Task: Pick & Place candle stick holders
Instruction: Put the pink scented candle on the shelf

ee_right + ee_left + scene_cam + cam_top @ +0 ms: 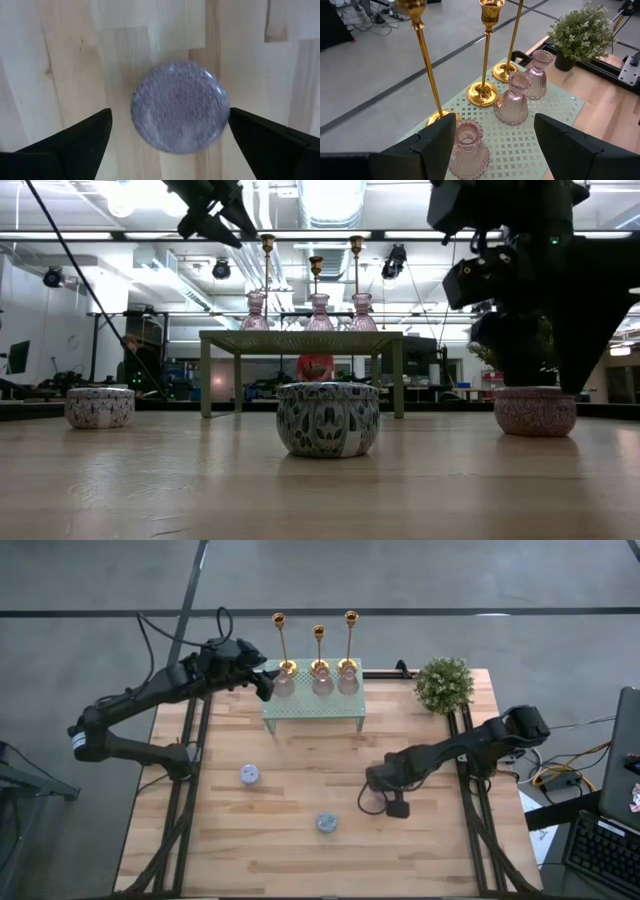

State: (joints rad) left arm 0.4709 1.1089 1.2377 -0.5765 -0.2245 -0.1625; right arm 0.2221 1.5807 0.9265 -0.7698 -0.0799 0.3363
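1. Standing in a row along the far edge of the small pale green table (312, 710), we see three gold candle stick holders: the left one (281, 640), the middle one (319, 648) and the right one (349, 638), all upright with their round bases on the patterned top.
2. Just in front of them on the same green table we find three pink ribbed glass vases (512, 99), one before each gold stem, close to the bases but not leaning on them.
3. We place the left gripper (266, 682) at the green table's left end, raised above its top; its fingers (440, 145) are spread, the nearest pink vase shows between them in the wrist view, and they grasp nothing.
4. Well in front of the green table, over the wooden worktop (300, 830), we see the right gripper (170, 132) pointing down with its fingers released and wide; a round patterned tin (180, 106) lies between them, untouched.
5. Two more patterned tins sit on the worktop in front of the green table, one to the left (249, 775) and one nearer the front edge (326, 823).
6. Right of the green table we note a small potted plant (444, 685).
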